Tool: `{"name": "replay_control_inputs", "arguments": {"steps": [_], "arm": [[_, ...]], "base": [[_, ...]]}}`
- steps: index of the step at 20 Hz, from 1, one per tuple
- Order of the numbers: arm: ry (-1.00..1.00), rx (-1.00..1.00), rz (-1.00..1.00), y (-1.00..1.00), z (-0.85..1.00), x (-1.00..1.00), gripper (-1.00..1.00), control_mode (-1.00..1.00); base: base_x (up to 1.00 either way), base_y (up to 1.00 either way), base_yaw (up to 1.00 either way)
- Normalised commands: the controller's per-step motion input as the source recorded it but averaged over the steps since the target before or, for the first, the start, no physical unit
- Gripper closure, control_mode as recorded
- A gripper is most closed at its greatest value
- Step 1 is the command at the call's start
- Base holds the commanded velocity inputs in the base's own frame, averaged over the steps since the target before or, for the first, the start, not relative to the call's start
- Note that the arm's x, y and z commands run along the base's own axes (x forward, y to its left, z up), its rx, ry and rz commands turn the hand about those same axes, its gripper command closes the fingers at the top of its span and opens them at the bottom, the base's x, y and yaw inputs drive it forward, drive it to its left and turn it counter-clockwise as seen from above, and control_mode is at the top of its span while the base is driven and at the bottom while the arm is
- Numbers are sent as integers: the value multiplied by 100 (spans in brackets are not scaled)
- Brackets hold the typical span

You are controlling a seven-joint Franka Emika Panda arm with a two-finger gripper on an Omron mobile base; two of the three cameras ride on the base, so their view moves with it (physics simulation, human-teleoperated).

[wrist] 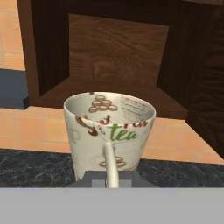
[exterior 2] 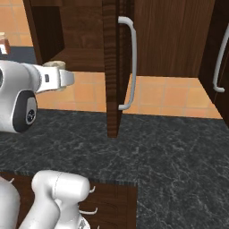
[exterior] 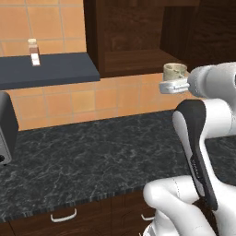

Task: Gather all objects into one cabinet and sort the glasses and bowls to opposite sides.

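A cream-white mug (wrist: 109,131) with "tea" lettering stands upright between my finger tips, and my gripper (wrist: 111,178) is shut on it near its handle. In the left base view the mug (exterior: 175,70) rides above the gripper (exterior: 174,82), just in front of the open dark brown cabinet (exterior: 133,55), at about the height of its bottom shelf. From the right base view the mug (exterior 2: 54,64) peeks over the hand (exterior 2: 60,76), left of the cabinet's open door (exterior 2: 112,67) and its long grey handle (exterior 2: 130,62). The part of the cabinet (wrist: 113,57) that I see holds nothing.
A black marble counter (exterior: 92,156) lies below, with drawer fronts (exterior: 64,214) under its edge. A dark grey toaster (exterior: 7,126) stands at the far left. A small bottle (exterior: 33,52) sits on a dark ledge (exterior: 55,69). Another closed cabinet door (exterior 2: 219,58) is to the right.
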Motion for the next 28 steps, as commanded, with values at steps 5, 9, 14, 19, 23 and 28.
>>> {"name": "replay_control_inputs", "arguments": {"steps": [5, 9, 14, 19, 23, 28], "arm": [[1, 0, 0, 0, 0, -63, 100, -100], [17, 0, -6, 0, 0, -35, 100, -100], [16, 0, 0, 0, -17, -27, 100, -100], [1, 0, 0, 0, -5, -17, 100, -100], [-10, 0, 0, 0, 0, -16, 100, -100], [-22, 0, 0, 0, 0, -12, 100, -100]], "base": [[0, 0, 0], [0, 0, 0], [0, 0, 0], [0, 0, 0], [0, 0, 0], [0, 0, 0]]}}
